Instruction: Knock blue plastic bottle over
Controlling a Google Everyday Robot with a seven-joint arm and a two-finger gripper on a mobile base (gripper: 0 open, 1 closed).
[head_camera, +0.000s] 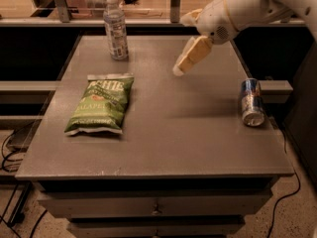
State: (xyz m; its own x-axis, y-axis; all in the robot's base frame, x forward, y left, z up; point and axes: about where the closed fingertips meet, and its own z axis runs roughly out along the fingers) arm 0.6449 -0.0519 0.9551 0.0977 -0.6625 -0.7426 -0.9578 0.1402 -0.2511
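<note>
1. Grey tabletop (168, 143) across most of the view, set on a cabinet with drawer fronts (156, 208) along the near face; dark cables (9, 150) on the floor at the lower left.
2. Green chip bag (100, 103) lying flat on the left half of the top, printed side up, its top edge pointing away.
3. Blue-and-silver drink can (252, 102) on its side close to the right edge, one round end facing the viewer; well apart from the bag.
4. Gripper (178, 70) hanging above the middle-back of the table on a white arm (242, 9) that reaches in from the upper right; tan fingers (194, 53) wide open, holding nothing, tips angled down and to the left, touching no object.
5. Blue plastic bottle (115, 29) standing upright near the far left corner, white cap on, pale label around its body; well apart from the gripper, to its left and farther back.
6. Metal-framed partition (59, 1) behind the far edge of the table.
</note>
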